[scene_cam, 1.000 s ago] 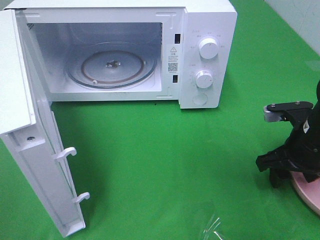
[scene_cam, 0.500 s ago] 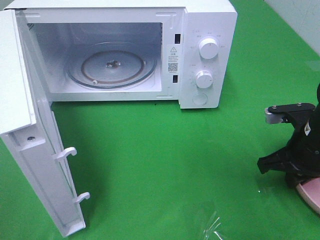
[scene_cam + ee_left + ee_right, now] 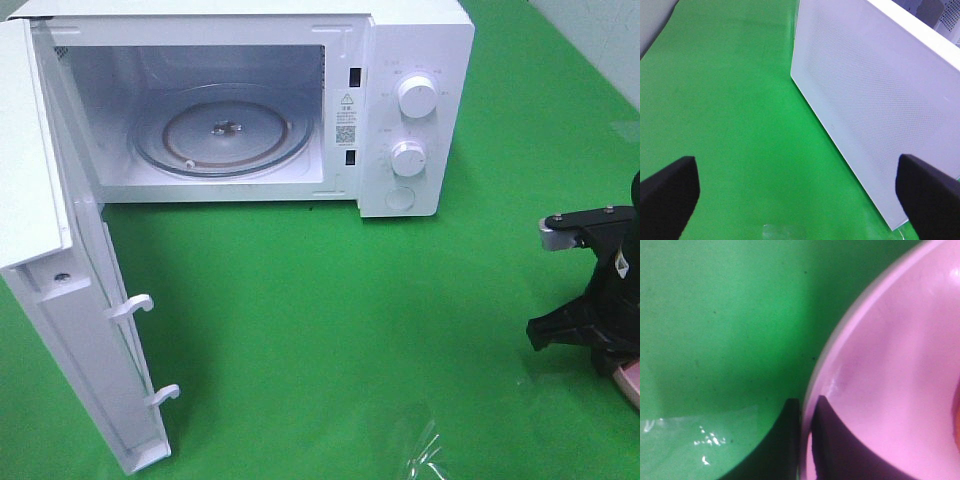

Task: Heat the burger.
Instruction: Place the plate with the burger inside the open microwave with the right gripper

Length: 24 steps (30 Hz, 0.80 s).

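Only the wrist view shows the right hand (image 3: 806, 402) pinching the pink plate (image 3: 890, 365) by its rim — left hand (image 3: 796, 165) spread.

I see the microwave (image 3: 400, 100) at my green table's (image 3: 350, 320) far edge, door (image 3: 85, 350) swung wide, glass turntable (image 3: 222, 135) inside; pink plate (image 3: 900, 365) at the right edge.

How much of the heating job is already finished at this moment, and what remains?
Done: the door stands open and the turntable is bare. In hand: the right gripper is shut on the rim of the plate; the left gripper hangs open near the door's outer face. Left: put the plate on the turntable, close the door, start the heating.
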{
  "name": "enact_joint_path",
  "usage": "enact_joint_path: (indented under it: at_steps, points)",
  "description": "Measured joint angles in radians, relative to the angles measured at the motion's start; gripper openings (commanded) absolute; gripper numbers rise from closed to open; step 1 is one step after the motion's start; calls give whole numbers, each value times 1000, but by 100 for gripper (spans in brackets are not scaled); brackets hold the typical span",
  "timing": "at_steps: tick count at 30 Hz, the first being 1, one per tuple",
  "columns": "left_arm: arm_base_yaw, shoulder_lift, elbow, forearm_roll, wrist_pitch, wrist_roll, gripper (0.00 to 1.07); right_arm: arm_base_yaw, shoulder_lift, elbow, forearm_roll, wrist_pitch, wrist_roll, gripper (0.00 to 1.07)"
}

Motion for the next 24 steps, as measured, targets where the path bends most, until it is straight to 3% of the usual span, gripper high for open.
enact_joint_path:
  at_steps: [8,24]
  points:
    - [0,0,0,0,0,0,100,163,-45,5,-137,126,154,0]
    - [0,0,0,0,0,0,100,352,-94,6,-257,266,277,0]
